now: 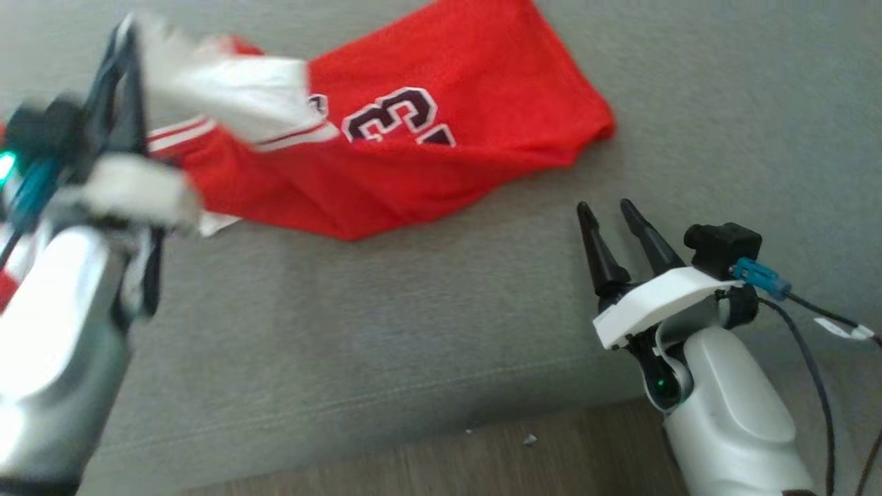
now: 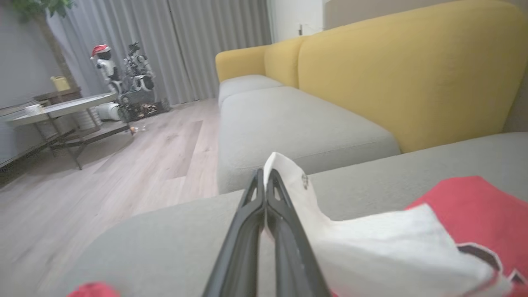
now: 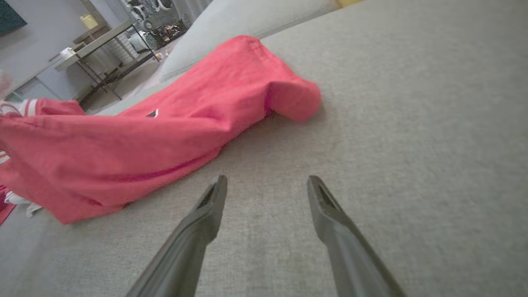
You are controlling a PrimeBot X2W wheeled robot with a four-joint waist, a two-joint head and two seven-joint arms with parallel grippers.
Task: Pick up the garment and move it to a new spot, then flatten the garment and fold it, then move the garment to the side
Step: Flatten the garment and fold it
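Two grippers over grey sofa seat (image 1: pixel 344 331). L gripper (image 2: pixel 264 178): pinched tight on white sleeve (image 2: pixel 371 243) of red garment (image 1: pixel 441 158), sleeve raised off cushion. Rest of garment lying rumpled across seat, top-centre in head view, dark numerals facing up. R gripper (image 1: pixel 606 207): fingers spread apart, holding nothing, near garment's lower-right edge, not touching. Wood floor (image 1: pixel 482 455) along seat front.

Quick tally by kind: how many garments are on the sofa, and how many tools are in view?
garment: 1, red with a white sleeve
tools: 2, left tool shut on the garment, right tool open
total: 3
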